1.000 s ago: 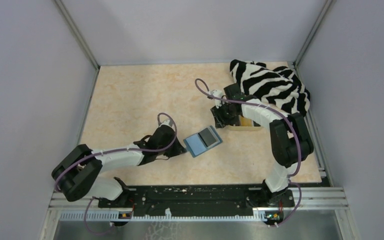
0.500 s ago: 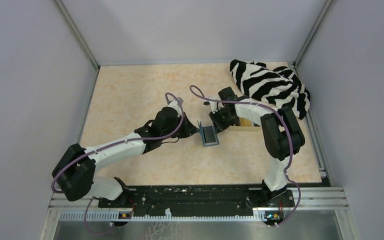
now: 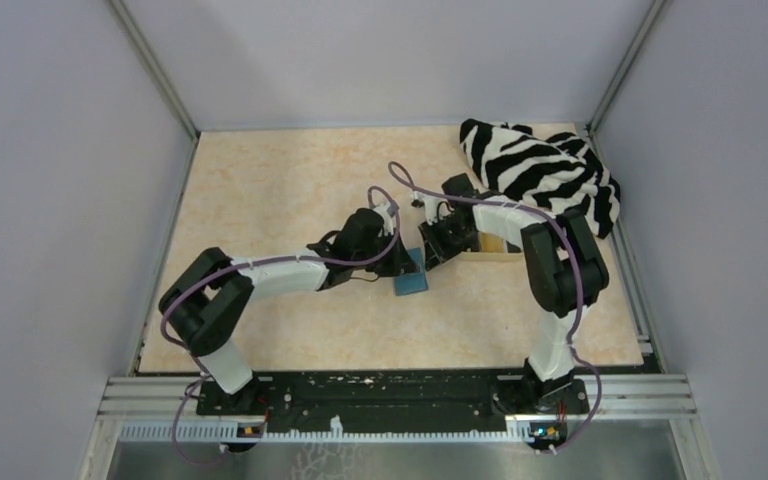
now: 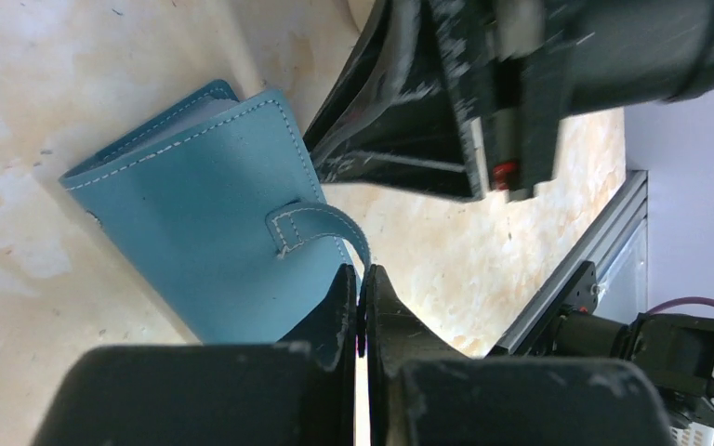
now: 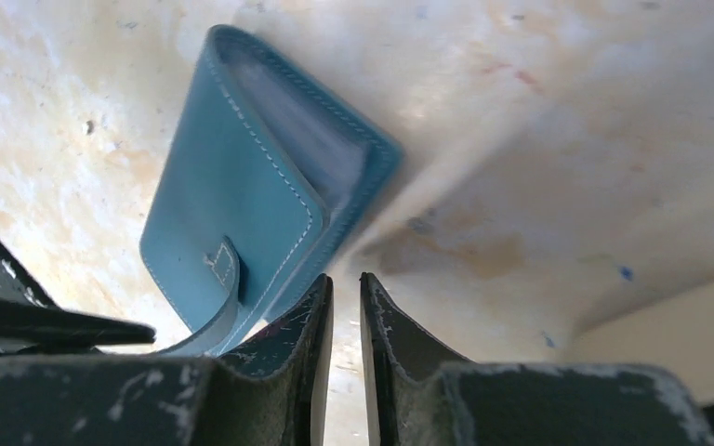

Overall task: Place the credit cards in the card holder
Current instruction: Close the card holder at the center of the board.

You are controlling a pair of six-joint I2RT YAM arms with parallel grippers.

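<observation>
Closure is completed: the card holder [image 3: 411, 284], spread flat with a dark card showing a second ago, is now folded shut at mid-table, between the two claws. That card is hidden under the cover, so one insertion is judged done, and the fastening is still left. The left gripper [image 4: 361, 279] is pressed fully shut at the holder's left side. The loose strap [image 4: 321, 223] curls to its tips; whether it is pinched cannot be told. The right gripper [image 5: 346, 288] is held a narrow slit apart with nothing in it, just beside the holder. The strap and stitching are shown only by the wrist views. The zebra cloth [image 3: 540, 170], far right, is shown only from above.
</observation>
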